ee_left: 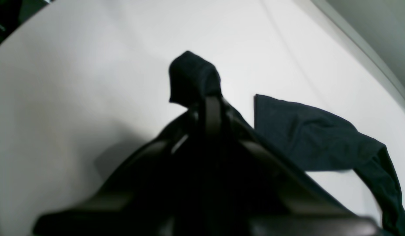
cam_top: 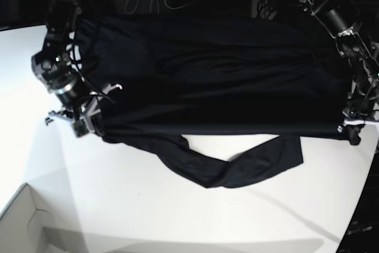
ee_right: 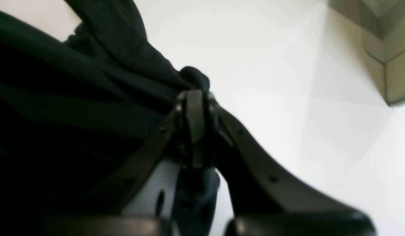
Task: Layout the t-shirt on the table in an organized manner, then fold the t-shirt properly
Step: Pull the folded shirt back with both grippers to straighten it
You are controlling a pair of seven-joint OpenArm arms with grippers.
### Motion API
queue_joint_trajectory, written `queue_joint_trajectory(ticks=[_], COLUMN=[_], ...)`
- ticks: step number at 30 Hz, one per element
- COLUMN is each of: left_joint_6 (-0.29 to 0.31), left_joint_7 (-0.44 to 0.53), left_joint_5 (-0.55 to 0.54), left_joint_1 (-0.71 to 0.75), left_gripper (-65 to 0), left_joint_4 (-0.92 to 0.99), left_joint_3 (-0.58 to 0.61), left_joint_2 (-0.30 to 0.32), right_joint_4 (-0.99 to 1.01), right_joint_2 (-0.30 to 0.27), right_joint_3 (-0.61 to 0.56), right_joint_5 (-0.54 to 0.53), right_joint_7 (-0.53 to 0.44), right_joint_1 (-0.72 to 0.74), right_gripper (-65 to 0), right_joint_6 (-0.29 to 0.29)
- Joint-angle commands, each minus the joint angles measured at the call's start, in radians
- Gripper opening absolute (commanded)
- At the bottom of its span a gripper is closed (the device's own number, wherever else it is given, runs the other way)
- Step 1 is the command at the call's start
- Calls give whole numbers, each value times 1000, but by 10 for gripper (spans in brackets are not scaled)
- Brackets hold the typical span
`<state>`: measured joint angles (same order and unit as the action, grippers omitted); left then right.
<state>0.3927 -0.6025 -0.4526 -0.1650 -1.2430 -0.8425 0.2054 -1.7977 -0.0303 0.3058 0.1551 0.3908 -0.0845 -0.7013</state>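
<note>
Tension is the thing to be managed at this step: the t-shirt point(cam_top: 219, 81) is held up off the table point(cam_top: 148, 205) and stretched between the two arms, with a taut edge running straight across the base view and a sleeve point(cam_top: 237, 170) and loose fabric sagging below it onto the white surface. The right gripper point(ee_right: 195, 98) is seen closed on a bunched fold of black cloth, and the left gripper point(ee_left: 209, 101) is likewise clamped on a corner, a tuft of fabric poking out past its tips. For a neat layout, both corners should be kept level and lowered together, so that the cloth is drawn flat rather than dropped in a heap. The hanging sleeve is likely to fold under if the shirt is set straight down; a gentle drag across the tabletop would probably smooth it. Release is best left until the cloth is fully supported. A white box corner point(cam_top: 26, 223) sits well clear.
</note>
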Motion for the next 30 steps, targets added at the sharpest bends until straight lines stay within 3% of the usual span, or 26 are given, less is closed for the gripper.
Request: queue_joint_trajectory(ticks=[1, 11, 20, 24, 30], left_joint_6=[9, 9, 10, 10, 12], left_joint_7=[20, 20, 20, 19, 19], left_joint_5=[-24, -111, -125, -216, -251], left_joint_1=[-9, 103, 219, 275, 348], left_gripper=[-650, -650, -650, -650, -650], left_joint_4=[-25, -102, -214, -231, -248], left_joint_3=[-1, -2, -4, -50, -71], left_joint_2=[21, 25, 16, 22, 24], right_joint_4=[-37, -121, -205, -210, -215], right_joint_2=[-4, -10, -12, -7, -9], right_joint_3=[3, 3, 3, 66, 94], right_joint_5=[-13, -13, -12, -12, -12], right_joint_7=[-26, -34, -36, -36, -37], right_joint_1=[-2, -165, -272, -292, -343], right_gripper=[-650, -650, -650, -650, -650], right_joint_6=[3, 3, 3, 3, 3])
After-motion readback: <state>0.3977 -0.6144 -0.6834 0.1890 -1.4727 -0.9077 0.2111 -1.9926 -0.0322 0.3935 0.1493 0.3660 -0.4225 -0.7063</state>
